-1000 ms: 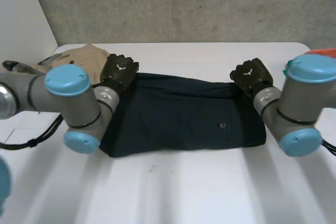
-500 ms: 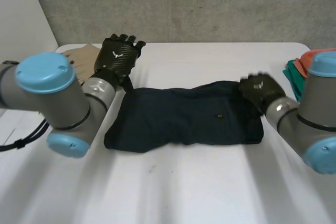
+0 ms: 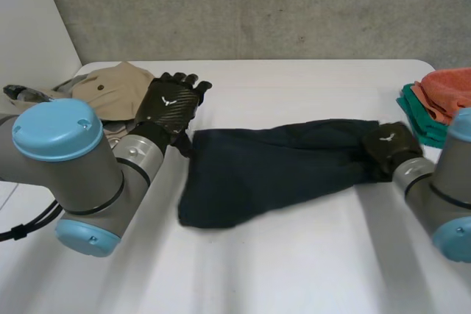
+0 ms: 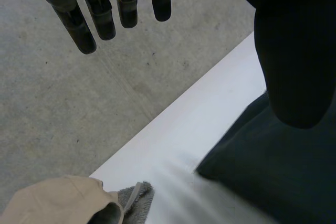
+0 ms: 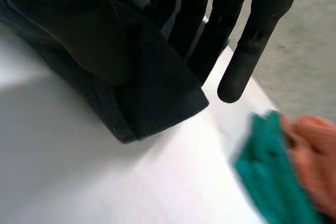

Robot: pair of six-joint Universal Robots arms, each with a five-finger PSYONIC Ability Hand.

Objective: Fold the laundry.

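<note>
Navy-dark cloth, a dark garment (image 3: pixel 272 170), lies slack and bunched across the middle of the white table (image 3: pixel 294 277) in the head view, narrowing toward its right end. The right hand (image 3: pixel 388 148) sits on that right end. The left hand (image 3: pixel 168 106) is raised beside the left end, fingers straight. A beige garment (image 3: pixel 110 90) lies just behind the left hand, and an orange cloth (image 3: pixel 445 87) on a green cloth (image 3: pixel 416 114) sits close to the right hand. In the left wrist view, the left hand (image 4: pixel 105 14) has its fingers spread and straight, holding nothing, with the dark garment (image 4: pixel 262 177) below the thumb and the beige garment (image 4: pixel 47 203) nearby. In the right wrist view, the right hand (image 5: pixel 79 24) pinches a folded edge of the dark garment (image 5: pixel 157 93) between thumb and fingers, the green cloth (image 5: pixel 273 177) just beside it. The fabric looks soft, limp and fairly thick, so it would likely sag and drag. Corners or the hemmed edge seem the best holds. The neighbouring cloths could be snagged at either end.
</note>
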